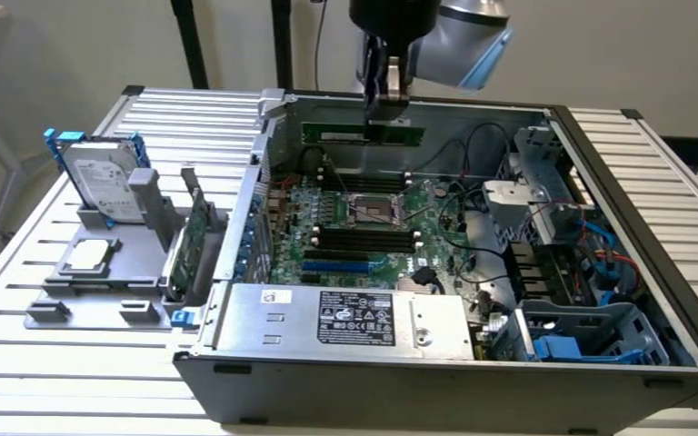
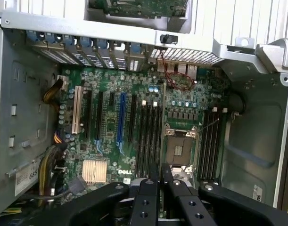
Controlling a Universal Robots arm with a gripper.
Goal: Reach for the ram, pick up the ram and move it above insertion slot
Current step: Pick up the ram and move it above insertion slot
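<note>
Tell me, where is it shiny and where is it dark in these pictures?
Exterior view: light glints off the hard drive and the pale table; the case front is shadowed. Wrist view: the heatsink gleams, and the hand looks black.

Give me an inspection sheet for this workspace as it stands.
Surface: slatted metal table with the open PC case on it.
Job's things: ram held level above the motherboard, not in a slot.
Clutter: hard drive upright in a grey stand; expansion card upright beside the case.
Grippers: gripper shut on the ram.
Cables: blue cables inside the case, at the exterior view's right.
Surroundings: plain wall, black poles behind the table.
</note>
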